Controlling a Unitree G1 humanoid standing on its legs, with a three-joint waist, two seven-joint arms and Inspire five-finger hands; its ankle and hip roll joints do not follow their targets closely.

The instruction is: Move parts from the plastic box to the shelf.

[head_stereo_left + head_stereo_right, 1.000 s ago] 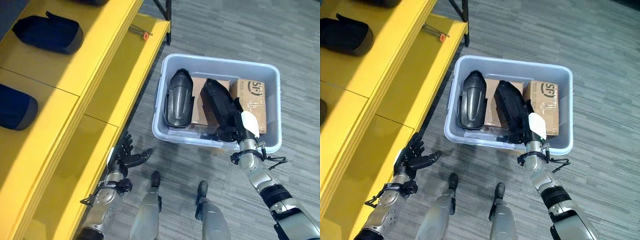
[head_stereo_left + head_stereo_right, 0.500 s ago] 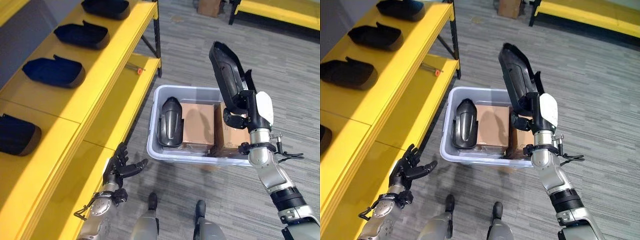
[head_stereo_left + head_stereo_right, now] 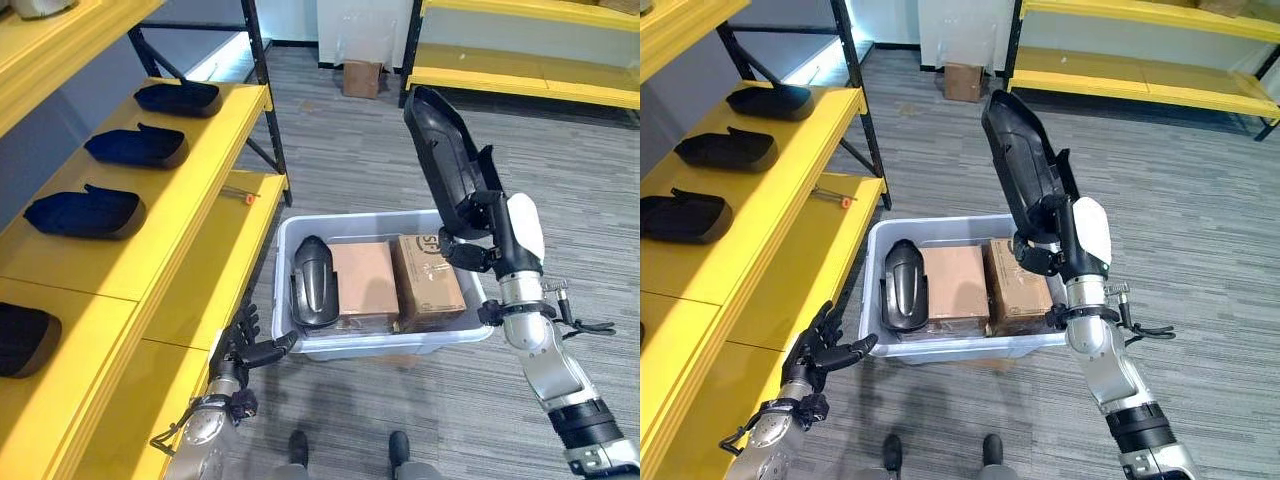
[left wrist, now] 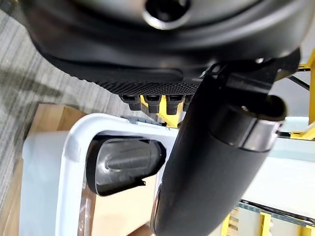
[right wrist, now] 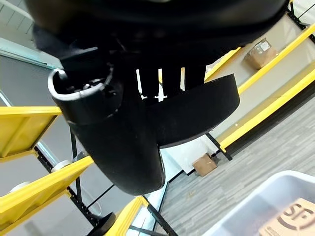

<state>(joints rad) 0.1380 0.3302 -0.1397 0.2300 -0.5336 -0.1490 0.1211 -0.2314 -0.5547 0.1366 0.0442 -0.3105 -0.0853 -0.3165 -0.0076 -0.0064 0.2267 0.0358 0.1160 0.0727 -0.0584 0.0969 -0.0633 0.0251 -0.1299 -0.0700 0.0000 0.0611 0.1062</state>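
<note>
A yellow shelf [image 3: 190, 200] runs along the robot's left, with dark parts [image 3: 137, 146] lying in a row on its middle level, well apart from each other. On the grey floor beside the shelf stands a plastic box [image 3: 385, 347]. Inside it, one black part [image 3: 312, 281] leans at the shelf-side end, next to two cardboard boxes [image 3: 363, 282] side by side. The right hand [image 3: 488, 228] is raised above the box, fingers curled round the lower end of a long black part [image 3: 444, 160], which stands tilted with its upper end leaning toward the shelf. The right wrist view shows the fingers wrapped over that part's edge [image 5: 197, 113]. The left hand [image 3: 243, 347] hangs low between the shelf's lower level and the box's near corner, fingers spread and holding nothing.
</note>
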